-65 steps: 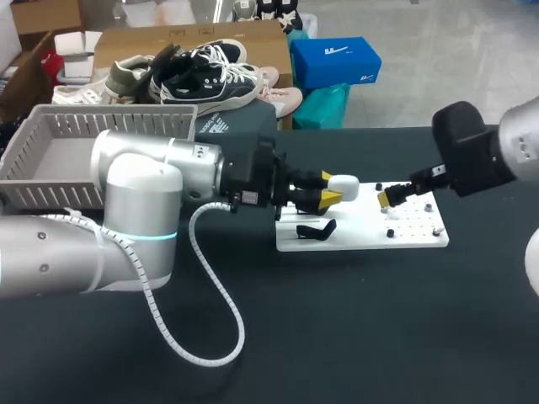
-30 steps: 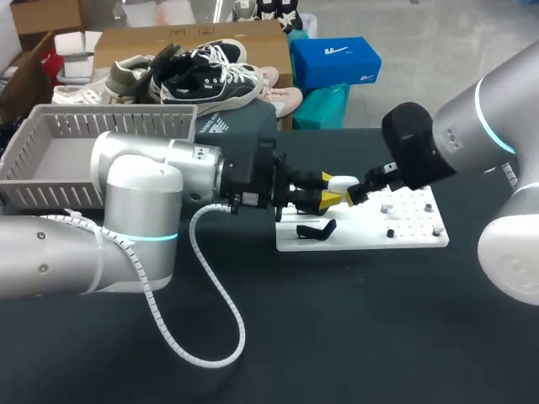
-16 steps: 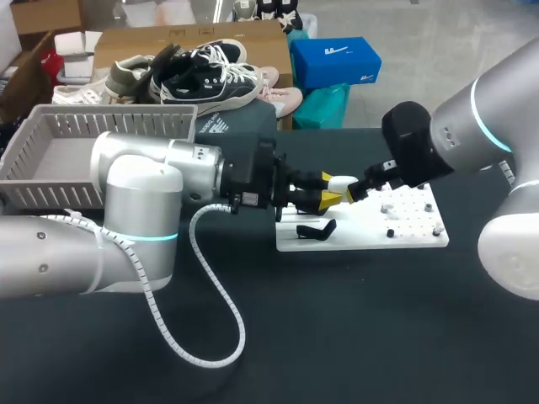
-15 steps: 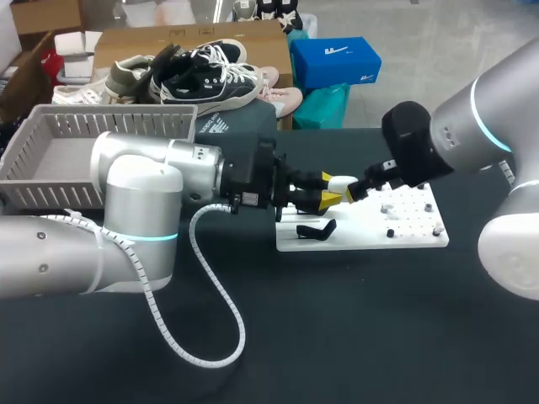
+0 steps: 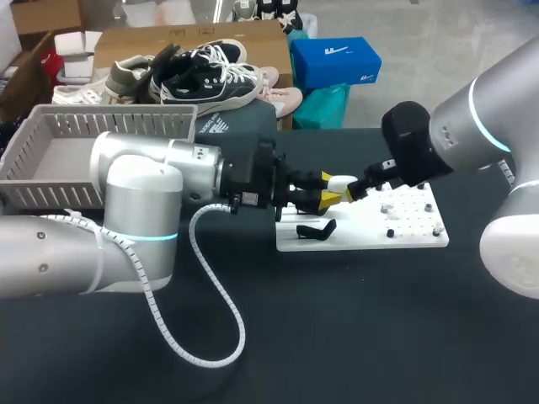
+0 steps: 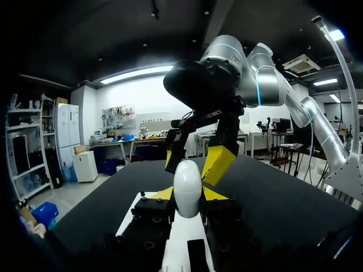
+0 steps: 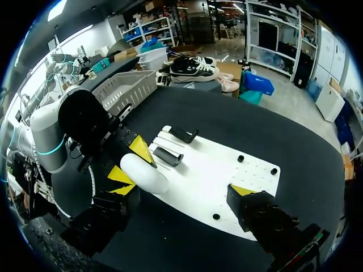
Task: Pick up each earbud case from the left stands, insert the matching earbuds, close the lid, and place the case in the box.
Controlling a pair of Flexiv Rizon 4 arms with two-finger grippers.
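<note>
Case (image 5: 344,182) grasped in left fingers (image 5: 329,199), centre frame; right fingers (image 6: 219,163) spread, empty. Earbud insertion, lid, box (image 5: 109,114) drop still to do.

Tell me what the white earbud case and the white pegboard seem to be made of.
Earbud case: probably hard plastic, smooth semi-gloss; rounded shell with soft sheen.
Pegboard: rigid flat sheet, matte white, with drilled holes; plastic or painted board.

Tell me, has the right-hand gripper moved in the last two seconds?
Yes. The right gripper has moved left across the white board, toward the earbud case held in the left gripper.
</note>
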